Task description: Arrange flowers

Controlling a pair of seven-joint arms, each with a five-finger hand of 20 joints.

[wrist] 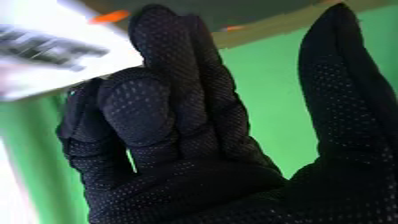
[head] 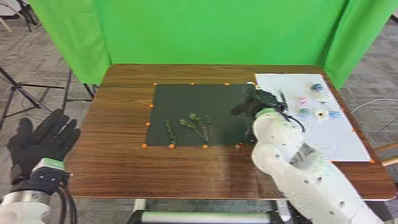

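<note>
Our right hand hangs wide at the border between the dark mat and the white sheet, its thumb well apart from the fingers, some of which bend a little. To its left, nearer us, we have green sprigs lying on the mat; to its right, pink, blue and white flowers lie on the sheet. Our left hand, fingers spread, is well apart, beyond the table's left edge.
</note>
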